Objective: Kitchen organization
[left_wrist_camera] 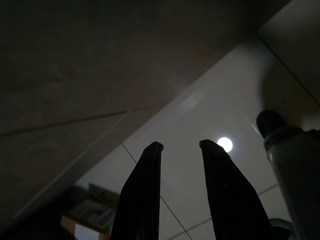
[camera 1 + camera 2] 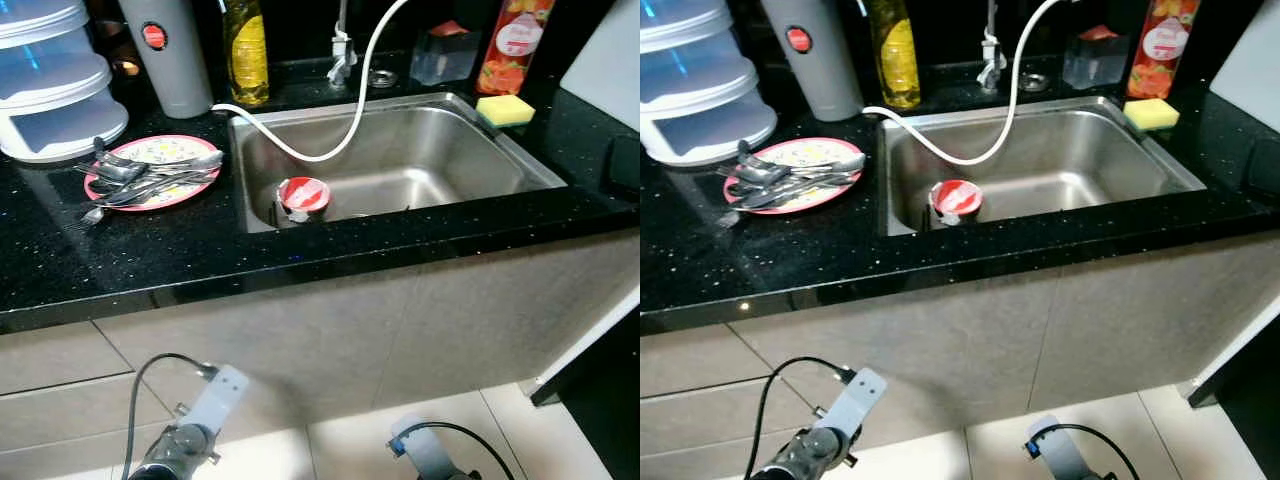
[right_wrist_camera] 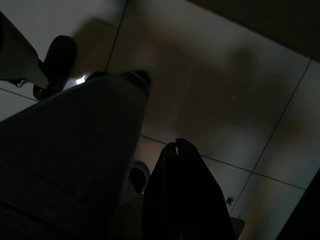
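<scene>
Hanging but moving, right end effector [image 3: 176, 145] dim, fingertips together.

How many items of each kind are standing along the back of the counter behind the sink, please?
Bottles: 2, yellow oil bottle, red-orange bottle
Grey flask: 1
Clear container with red top: 1
Yellow sponge: 1
Total: 5

black speckled countertop [image 2: 200, 255]; grey cabinet fronts [image 2: 330, 340]; pale floor tiles [image 2: 370, 445]
</scene>
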Controlling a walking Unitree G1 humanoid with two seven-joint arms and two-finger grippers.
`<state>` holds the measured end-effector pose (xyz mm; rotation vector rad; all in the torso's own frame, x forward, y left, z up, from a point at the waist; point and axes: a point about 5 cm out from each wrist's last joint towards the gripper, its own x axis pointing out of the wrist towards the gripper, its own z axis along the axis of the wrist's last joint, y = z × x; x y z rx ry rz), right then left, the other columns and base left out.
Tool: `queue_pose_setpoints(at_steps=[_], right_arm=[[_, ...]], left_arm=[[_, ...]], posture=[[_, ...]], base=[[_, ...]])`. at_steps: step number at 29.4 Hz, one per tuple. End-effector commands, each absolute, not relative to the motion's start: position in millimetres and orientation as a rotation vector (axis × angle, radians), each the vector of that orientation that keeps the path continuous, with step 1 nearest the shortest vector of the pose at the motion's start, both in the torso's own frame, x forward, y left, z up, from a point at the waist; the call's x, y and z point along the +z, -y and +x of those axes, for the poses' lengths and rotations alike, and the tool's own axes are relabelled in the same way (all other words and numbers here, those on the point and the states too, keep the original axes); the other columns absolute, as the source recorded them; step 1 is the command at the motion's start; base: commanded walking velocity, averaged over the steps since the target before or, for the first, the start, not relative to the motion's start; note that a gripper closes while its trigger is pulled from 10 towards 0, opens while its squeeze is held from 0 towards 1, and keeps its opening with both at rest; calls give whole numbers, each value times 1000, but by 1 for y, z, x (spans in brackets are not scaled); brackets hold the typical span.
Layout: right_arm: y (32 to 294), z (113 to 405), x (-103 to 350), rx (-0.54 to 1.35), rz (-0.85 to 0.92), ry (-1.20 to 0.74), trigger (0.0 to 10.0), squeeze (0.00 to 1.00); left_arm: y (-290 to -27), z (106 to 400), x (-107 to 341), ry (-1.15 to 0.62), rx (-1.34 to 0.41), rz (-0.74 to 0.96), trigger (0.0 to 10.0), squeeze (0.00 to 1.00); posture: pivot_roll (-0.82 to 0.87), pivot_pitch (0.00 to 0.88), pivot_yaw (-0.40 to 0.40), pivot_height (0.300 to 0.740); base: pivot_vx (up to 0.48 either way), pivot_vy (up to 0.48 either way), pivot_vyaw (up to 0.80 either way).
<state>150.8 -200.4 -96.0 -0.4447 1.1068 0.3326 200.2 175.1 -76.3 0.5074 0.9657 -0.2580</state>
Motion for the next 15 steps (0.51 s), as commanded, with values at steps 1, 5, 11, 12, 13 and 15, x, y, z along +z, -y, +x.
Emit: queue_pose_setpoints(at_steps=[1, 5, 11, 12, 13, 15], right_arm=[[191, 153, -97, 353, -438, -1101, 10000, 0], [184, 165, -92, 360, -419, -1057, 10000, 0], [197, 186, -81, 373, -485, -1016, 10000, 0], [203, 188, -79, 365, -497, -1013, 10000, 0], [203, 188, -79, 365, -497, -1013, 10000, 0], [220, 189, -75, 336, -525, -1022, 10000, 0]], left_arm=[[-175, 190, -81, -995, -286, 496, 10000, 0], [-171, 180, -86, -1023, -341, 490, 10000, 0], [-174, 180, -87, -1037, -259, 416, 10000, 0], [-172, 181, -87, -1031, -251, 402, 10000, 0], [-172, 181, -87, -1031, -251, 402, 10000, 0], [-166, 181, -87, -1013, -268, 384, 10000, 0]], posture=[[93, 0, 39, 740], [91, 0, 25, 740], [70, 0, -21, 740], [66, 0, -28, 740], [66, 0, -28, 740], [49, 0, -43, 740]], base=[[0, 0, 0], [0, 0, 0], [0, 0, 0], [0, 0, 0], [0, 0, 0], [0, 0, 0]])
